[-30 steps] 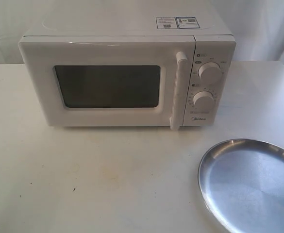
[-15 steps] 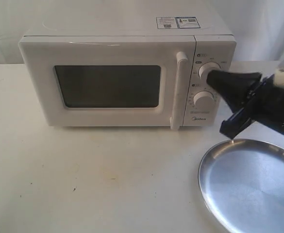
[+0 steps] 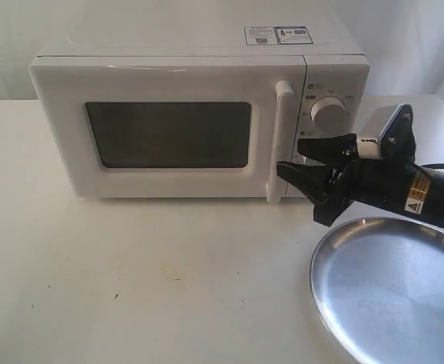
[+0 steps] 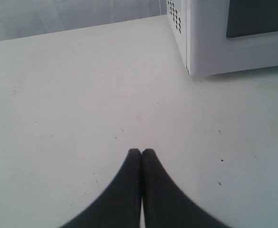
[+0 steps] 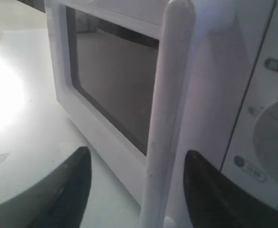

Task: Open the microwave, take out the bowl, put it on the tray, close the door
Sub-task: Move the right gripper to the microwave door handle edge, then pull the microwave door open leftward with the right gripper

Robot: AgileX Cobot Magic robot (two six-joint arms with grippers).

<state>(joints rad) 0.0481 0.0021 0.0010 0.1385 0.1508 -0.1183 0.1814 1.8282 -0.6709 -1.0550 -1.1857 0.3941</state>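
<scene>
- The white boxy microwave (image 3: 199,45) fills the upper middle, its white door with the dark window (image 3: 168,136) shut.
- The big round shiny silver tray (image 3: 388,296) lies at the lower right.
- The black right gripper (image 3: 290,155), fingers apart, is by the door's white bar handle (image 3: 282,114).
- The black left gripper (image 4: 141,153) has its fingers pressed together, holding nothing.

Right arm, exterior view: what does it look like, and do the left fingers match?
The right arm is matte black; the right gripper has two tapered, pointed fingers. A silver-white box sits on the wrist, with a yellow warning-triangle label nearby. The left gripper is black and tapered too.
</scene>
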